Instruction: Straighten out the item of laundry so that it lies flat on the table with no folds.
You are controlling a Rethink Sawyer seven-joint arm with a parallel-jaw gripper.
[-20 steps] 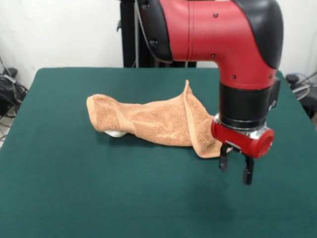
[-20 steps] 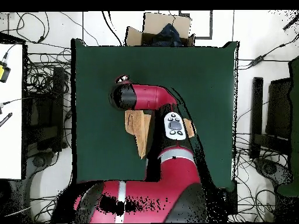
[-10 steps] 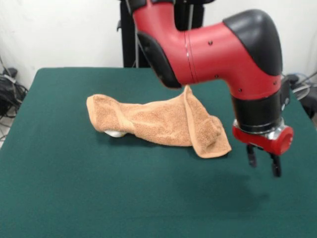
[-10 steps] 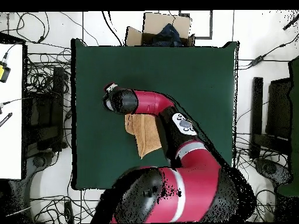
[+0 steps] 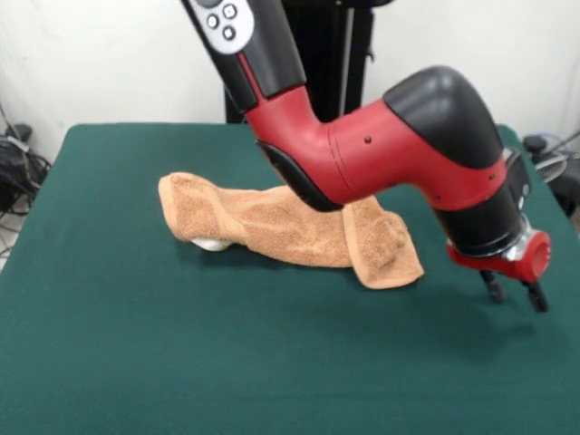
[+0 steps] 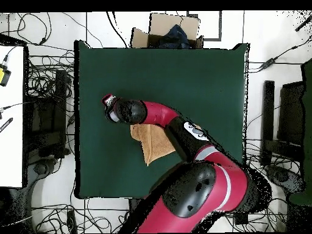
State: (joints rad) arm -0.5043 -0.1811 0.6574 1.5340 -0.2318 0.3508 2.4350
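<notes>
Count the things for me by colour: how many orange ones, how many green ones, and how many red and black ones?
Orange: 1, the towel, lying crumpled.
Green: 1, the table.
Red and black: 1, the robot arm, with its gripper open beside the towel, holding nothing.
Total: 3

The towel (image 5: 299, 227) just beside the gripper (image 5: 514, 292) is nubby terry cloth, rough and totally matt, with a flatter woven band near one end. The table (image 5: 181, 362) under the gripper has a felt-like top, soft-looking, no shine at all. The arm (image 5: 408, 163) above the gripper is smooth glossy plastic, red and black shells, catching highlights.
</notes>
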